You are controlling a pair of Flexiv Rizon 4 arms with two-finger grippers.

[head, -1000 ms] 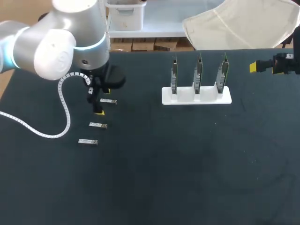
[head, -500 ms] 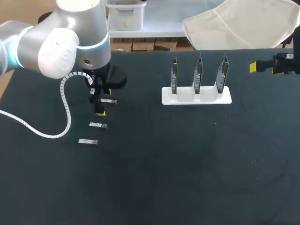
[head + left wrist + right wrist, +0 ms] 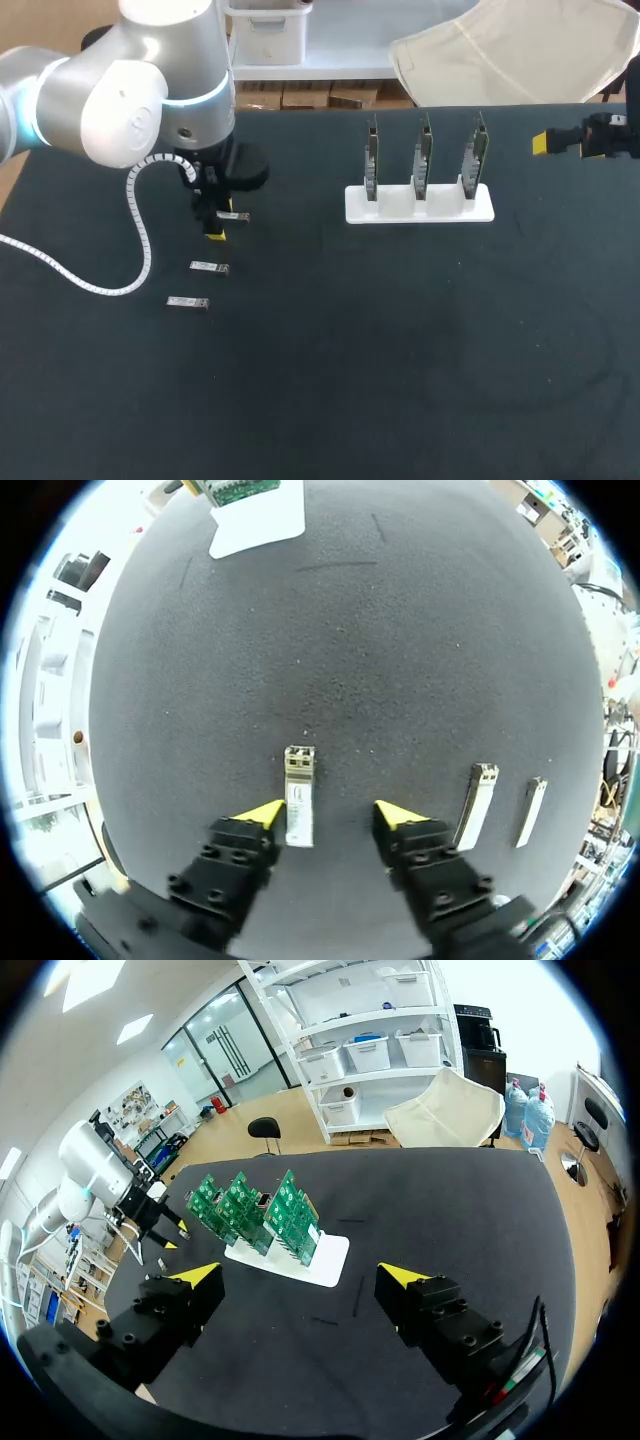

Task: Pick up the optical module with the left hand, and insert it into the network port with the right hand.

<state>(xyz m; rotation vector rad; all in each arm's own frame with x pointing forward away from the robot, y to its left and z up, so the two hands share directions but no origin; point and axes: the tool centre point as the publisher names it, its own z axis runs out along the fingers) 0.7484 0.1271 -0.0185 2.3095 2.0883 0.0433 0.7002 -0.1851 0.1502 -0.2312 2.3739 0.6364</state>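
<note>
On the left part of the dark surface (image 3: 330,390), the left arm (image 3: 130,90) hangs low over a row of three small metal modules. The optical module (image 3: 299,798) it is after, the one nearest the white holder (image 3: 420,208), lies flat between the left jaws. These are spread. The module sits close to one yellow tip and may just touch it, but the other tip is plainly apart, so nothing is pinched. A second module (image 3: 477,805) and a third module (image 3: 531,811) lie just beside.

I judge the task barely begun. The grasp is lined up but not made, and the lift, the pass to the right arm (image 3: 600,138) and the insertion are all left. The network port should be on one of the green boards (image 3: 424,152) upright in the holder. The right jaws are spread and empty at the surface's far right edge, well apart from the holder.

The module carries a pale label, but its print is too small to read.
</note>
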